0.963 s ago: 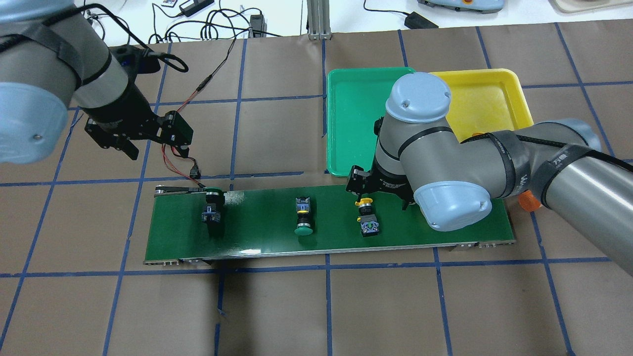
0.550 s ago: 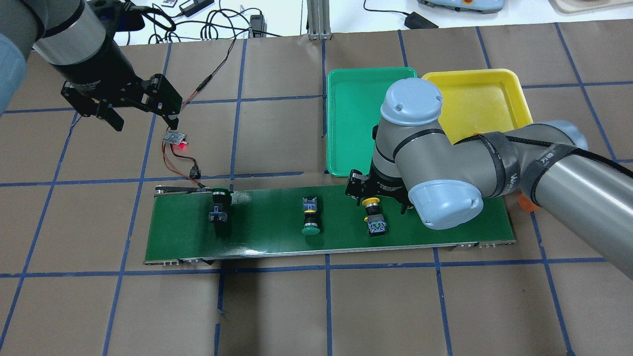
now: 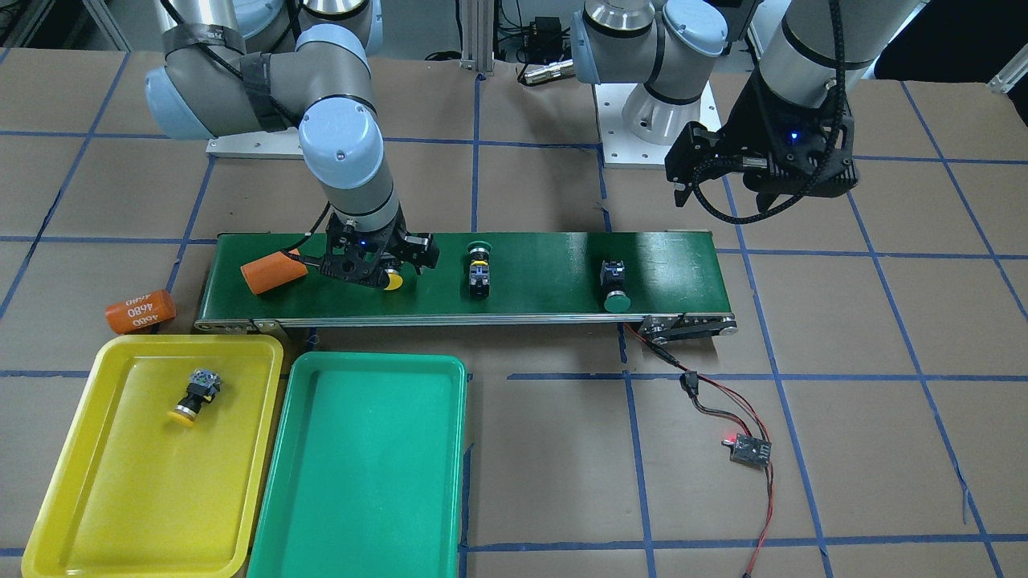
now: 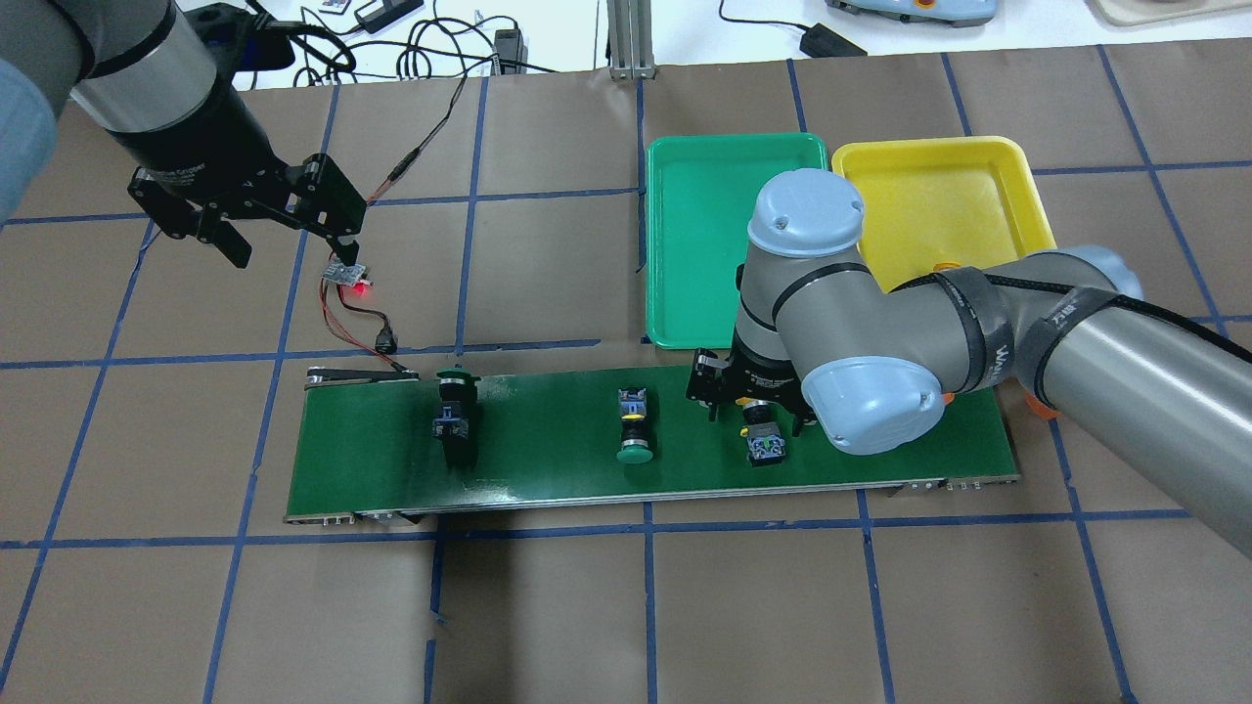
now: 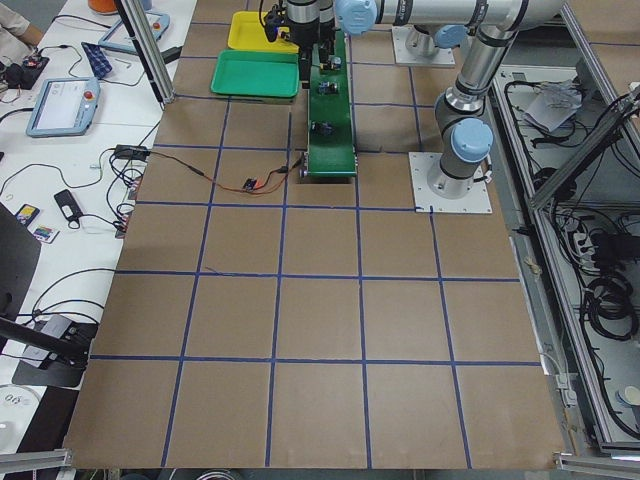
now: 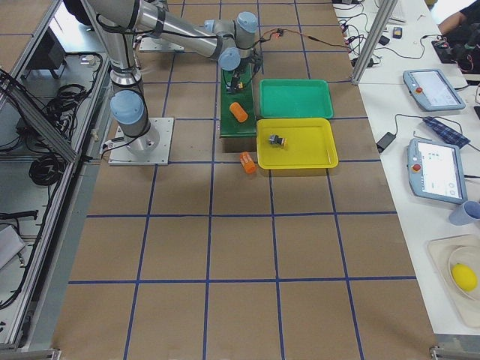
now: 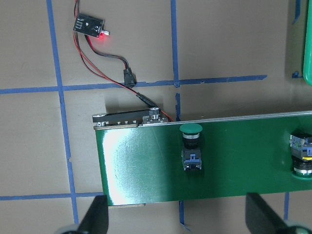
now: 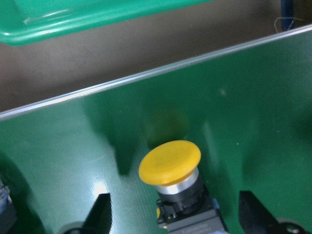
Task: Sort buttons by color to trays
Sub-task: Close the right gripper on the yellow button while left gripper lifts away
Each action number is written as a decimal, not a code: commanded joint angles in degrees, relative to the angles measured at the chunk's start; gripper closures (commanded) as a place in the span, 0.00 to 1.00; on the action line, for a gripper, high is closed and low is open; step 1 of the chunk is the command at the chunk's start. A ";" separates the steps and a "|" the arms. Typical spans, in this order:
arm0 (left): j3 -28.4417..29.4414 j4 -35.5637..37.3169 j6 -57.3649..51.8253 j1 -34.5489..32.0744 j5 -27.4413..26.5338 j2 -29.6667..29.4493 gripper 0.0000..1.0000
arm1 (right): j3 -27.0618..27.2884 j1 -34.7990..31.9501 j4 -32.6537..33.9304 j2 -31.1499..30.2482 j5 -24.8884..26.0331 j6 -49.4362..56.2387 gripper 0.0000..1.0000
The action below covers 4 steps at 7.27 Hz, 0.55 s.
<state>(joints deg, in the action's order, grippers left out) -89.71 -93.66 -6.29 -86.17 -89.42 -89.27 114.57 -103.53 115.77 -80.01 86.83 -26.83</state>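
The right gripper [image 4: 755,418] hangs low over a glossy dark-green conveyor belt [image 4: 548,460]. Its two black fingers are spread wide on either side of a yellow-capped button [image 8: 169,162], clear of it. This button lies on its side and has a smooth mushroom cap, a metal collar and a blocky black body. A green-capped button [image 4: 633,435] lies mid-belt and a second green-capped button [image 4: 455,416] nearer the belt's end. The other yellow button [image 3: 197,393] lies in the shallow, round-cornered yellow tray [image 3: 144,490], just beside the green tray [image 3: 361,490]. The left gripper [image 4: 293,249], jaws apart, hovers above the brown paper-covered table [image 4: 548,274].
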 commanded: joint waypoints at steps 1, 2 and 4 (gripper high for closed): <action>0.76 -0.29 0.40 -0.04 -0.05 -0.29 0.00 | 0.39 0.34 -0.98 0.20 2.97 0.03 1.00; 0.50 -0.30 0.40 -0.13 0.29 -0.29 0.00 | 0.13 0.69 -2.03 -0.15 6.04 0.81 1.00; 0.15 0.14 -0.48 -0.22 0.47 -0.47 0.00 | -2.23 1.48 -3.35 -2.94 7.39 0.91 1.00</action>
<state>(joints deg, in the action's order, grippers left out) -89.44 -93.72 -6.54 -86.38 -89.03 -89.63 113.84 -102.49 113.60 -81.02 93.34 -26.05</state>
